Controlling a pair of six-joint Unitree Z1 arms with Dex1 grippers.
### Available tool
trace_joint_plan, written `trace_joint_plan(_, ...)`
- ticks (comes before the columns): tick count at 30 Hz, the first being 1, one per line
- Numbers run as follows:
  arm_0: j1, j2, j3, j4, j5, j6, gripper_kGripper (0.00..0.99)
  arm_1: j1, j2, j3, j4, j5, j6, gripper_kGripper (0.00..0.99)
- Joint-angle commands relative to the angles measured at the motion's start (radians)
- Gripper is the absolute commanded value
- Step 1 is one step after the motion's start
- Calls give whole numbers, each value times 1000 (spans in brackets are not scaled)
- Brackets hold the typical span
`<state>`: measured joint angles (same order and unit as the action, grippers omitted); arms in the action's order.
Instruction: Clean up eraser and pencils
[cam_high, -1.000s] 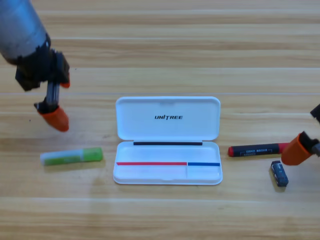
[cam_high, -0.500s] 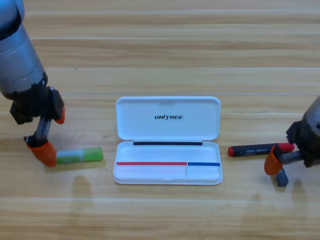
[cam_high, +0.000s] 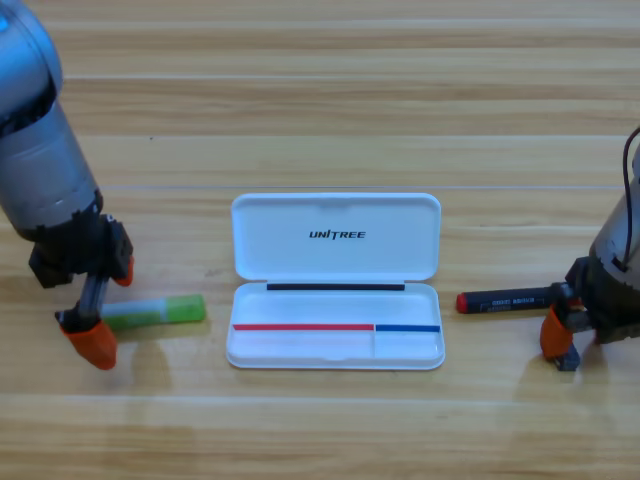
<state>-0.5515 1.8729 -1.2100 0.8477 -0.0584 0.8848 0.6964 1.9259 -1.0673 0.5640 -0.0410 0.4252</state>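
The lime-green pencil (cam_high: 160, 311) lies left of the white case (cam_high: 300, 347). My left gripper (cam_high: 106, 308) is open and low over the table, one orange jaw on each side of the pencil's whitish left end. The black pencil with red ends (cam_high: 505, 299) lies right of the case, its right end running under the right arm. My right gripper (cam_high: 560, 340) points down at the eraser (cam_high: 568, 361). Only the eraser's dark lower tip shows, beside one orange jaw; the other jaw is hidden by the arm.
The white UNITREE case lies open in the middle with its lid (cam_high: 337, 215) folded back and its tray facing up. Both grey arms stand at the picture's side edges. Bare wooden table surrounds everything.
The left gripper came down and forward from above the green pencil to straddle its left end. The right gripper moved in from the right edge and lowered over the eraser, covering most of it.
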Motion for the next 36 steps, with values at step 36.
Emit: trace_joint_plan(36, 36, 160, 56, -239, 55, 8, 988, 178, 229, -556, 396, 150, -1094, 0)
